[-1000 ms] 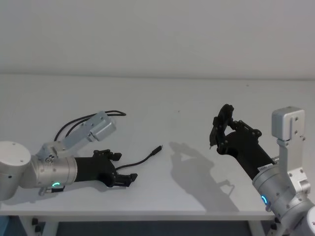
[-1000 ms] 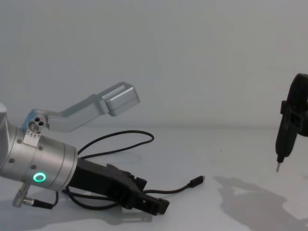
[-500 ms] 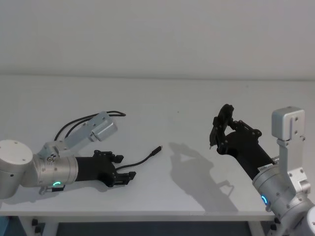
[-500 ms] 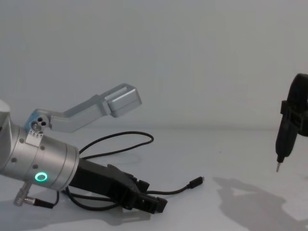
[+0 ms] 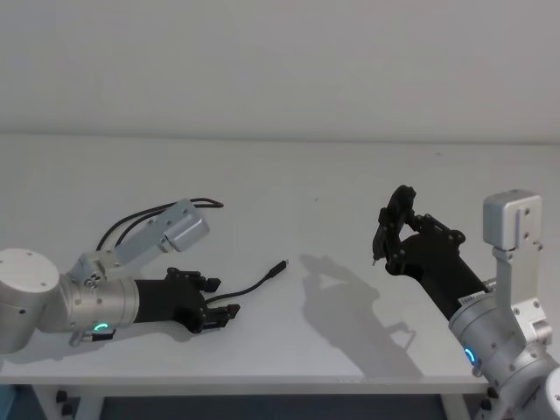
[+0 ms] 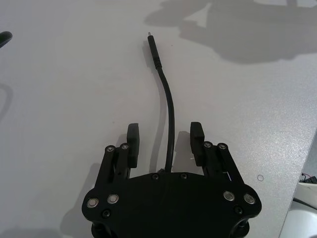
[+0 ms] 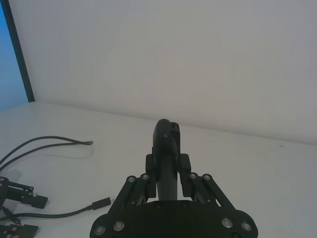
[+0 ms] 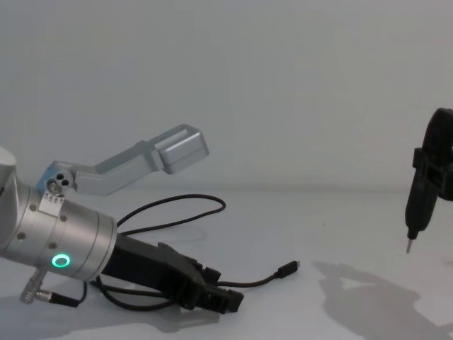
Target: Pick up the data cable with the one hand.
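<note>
Black and thin, the data cable [image 5: 252, 286] lies on the white desk [image 5: 332, 184]. One stretch of it runs between the spread jaws of the left gripper [image 6: 163, 141], which sits low, seemingly so both sides can close on it. The right gripper [image 7: 168, 168] hangs well apart, jaws pinching a pen-like tool [image 7: 166, 131], likely to keep clear.

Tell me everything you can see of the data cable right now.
The data cable is a thin, flexible black cord lying slack on the white table. Its slim black plug, metal-tipped, lies flat. From there the cord curves back between the fingers of the open left gripper, clear of both, and passes under its palm. Behind that arm it makes a hairpin loop. Its other end is hidden. The right gripper, shut on a black tool, is far off.
</note>
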